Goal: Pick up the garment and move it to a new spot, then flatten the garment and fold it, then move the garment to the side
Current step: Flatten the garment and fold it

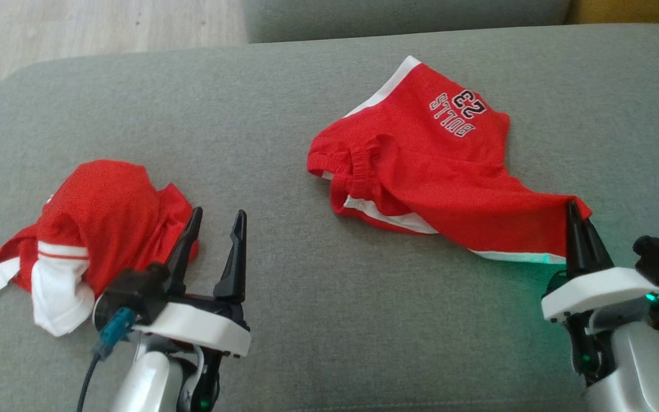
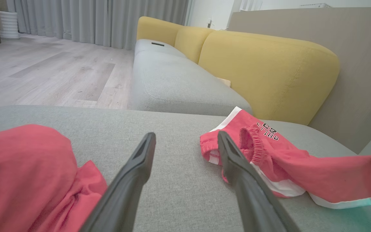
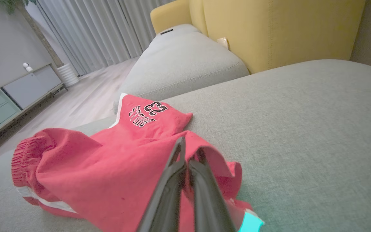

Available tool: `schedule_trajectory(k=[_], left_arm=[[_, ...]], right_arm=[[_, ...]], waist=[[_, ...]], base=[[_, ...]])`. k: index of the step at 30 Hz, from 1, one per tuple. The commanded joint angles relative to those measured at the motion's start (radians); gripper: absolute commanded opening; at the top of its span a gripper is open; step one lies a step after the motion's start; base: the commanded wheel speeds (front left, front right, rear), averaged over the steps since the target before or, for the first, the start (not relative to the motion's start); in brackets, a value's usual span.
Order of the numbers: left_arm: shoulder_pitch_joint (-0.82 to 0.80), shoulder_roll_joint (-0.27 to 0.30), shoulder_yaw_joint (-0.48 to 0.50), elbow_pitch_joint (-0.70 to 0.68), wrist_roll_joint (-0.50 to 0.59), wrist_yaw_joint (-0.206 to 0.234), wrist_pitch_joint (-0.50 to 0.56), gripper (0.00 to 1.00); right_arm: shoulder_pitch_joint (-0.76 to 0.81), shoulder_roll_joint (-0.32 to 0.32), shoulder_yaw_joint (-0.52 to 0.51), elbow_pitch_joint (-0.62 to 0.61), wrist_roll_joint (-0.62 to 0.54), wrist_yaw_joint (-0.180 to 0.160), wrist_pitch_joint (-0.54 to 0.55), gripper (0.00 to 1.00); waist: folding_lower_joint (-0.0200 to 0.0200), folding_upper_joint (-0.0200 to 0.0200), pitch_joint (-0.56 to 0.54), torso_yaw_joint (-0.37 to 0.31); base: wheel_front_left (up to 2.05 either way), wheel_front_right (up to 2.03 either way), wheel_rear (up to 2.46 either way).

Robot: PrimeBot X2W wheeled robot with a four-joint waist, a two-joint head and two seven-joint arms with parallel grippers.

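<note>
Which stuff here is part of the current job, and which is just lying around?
In the job:
- shorts, crumpled
- right hand, shut on a corner of the shorts
- grey cushion, the work surface

Lying about:
- red shirt, bunched beside the open left hand, not gripped
- yellow backrest
- floor

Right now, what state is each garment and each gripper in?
red shorts: rumpled, unfolded, one corner stretched out to the right gripper.
red and white top: crumpled in a heap.
left gripper: open, empty.
right gripper: shut on the red shorts' corner.
</note>
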Motion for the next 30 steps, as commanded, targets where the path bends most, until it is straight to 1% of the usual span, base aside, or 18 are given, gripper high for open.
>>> schedule_trajectory(k=[1, 4, 7, 8, 13, 17, 18, 19, 20, 21, 26, 30], left_arm=[[-0.040, 0.002, 0.024, -0.034, -0.001, -0.002, -0.006, 1.00], [-0.044, 0.002, 0.020, -0.032, 0.002, -0.005, -0.006, 1.00], [-0.048, 0.002, 0.016, -0.031, 0.003, -0.007, -0.006, 1.00], [-0.048, 0.002, 0.016, -0.031, 0.003, -0.007, -0.006, 1.00], [-0.051, 0.002, 0.020, -0.032, 0.006, -0.009, -0.006, 1.00], [-0.047, 0.002, 0.027, -0.031, 0.011, -0.009, -0.006, 1.00], [-0.046, 0.002, 0.027, -0.030, 0.013, -0.009, -0.006, 1.00], [-0.048, 0.002, 0.026, -0.029, 0.013, -0.008, -0.006, 1.00], [-0.050, 0.002, 0.026, -0.029, 0.013, -0.008, -0.006, 1.00], [-0.052, 0.002, 0.027, -0.029, 0.013, -0.008, -0.006, 1.00], [-0.055, 0.002, 0.033, -0.031, 0.014, -0.008, -0.006, 1.00], [-0.053, 0.002, 0.036, -0.031, 0.011, -0.007, -0.006, 1.00]], right_arm=[[-0.056, 0.007, 0.003, -0.017, -0.015, -0.001, 0.025, 0.00], [-0.089, 0.009, -0.051, 0.031, -0.063, -0.001, 0.058, 0.00], [-0.119, 0.011, -0.111, 0.085, -0.117, -0.001, 0.058, 0.00], [-0.119, 0.011, -0.111, 0.085, -0.117, -0.001, 0.058, 0.00], [-0.155, 0.015, -0.175, 0.176, -0.185, -0.001, 0.041, 0.00], [-0.180, 0.017, -0.189, 0.243, -0.193, -0.001, 0.030, 0.00], [-0.186, 0.017, -0.197, 0.264, -0.192, -0.001, 0.029, 0.18], [-0.199, 0.017, -0.221, 0.300, -0.205, -0.001, 0.020, 0.02], [-0.207, 0.017, -0.232, 0.315, -0.215, -0.001, 0.011, 0.11], [-0.216, 0.017, -0.239, 0.327, -0.217, -0.001, -0.002, 1.00], [-0.247, 0.018, -0.220, 0.362, -0.181, -0.001, -0.065, 1.00], [-0.234, 0.018, -0.197, 0.330, -0.119, -0.001, -0.113, 1.00]], waist=[[0.0000, 0.0000, 0.006, 0.014], [0.0000, 0.0000, 0.014, 0.033], [0.0000, 0.0000, 0.019, 0.050], [0.0000, 0.0000, 0.019, 0.050], [0.0000, 0.0000, 0.025, 0.062], [0.0000, 0.0000, 0.026, 0.052], [0.0000, 0.0000, 0.025, 0.047], [0.0000, 0.0000, 0.024, 0.039], [0.0000, 0.0000, 0.025, 0.035], [0.0000, 0.0000, 0.025, 0.030], [0.0000, 0.0000, 0.022, 0.004], [0.0000, 0.0000, 0.013, -0.017]], base=[[0.00, 0.00, 0.00], [0.00, 0.00, 0.00], [0.00, 0.00, 0.00], [0.00, 0.00, 0.00], [0.00, 0.00, 0.00], [0.00, 0.00, 0.00], [0.00, 0.00, 0.00], [0.00, 0.00, 0.00], [0.00, 0.00, 0.00], [0.00, 0.00, 0.00], [0.00, 0.00, 0.00], [0.00, 0.00, 0.00]])
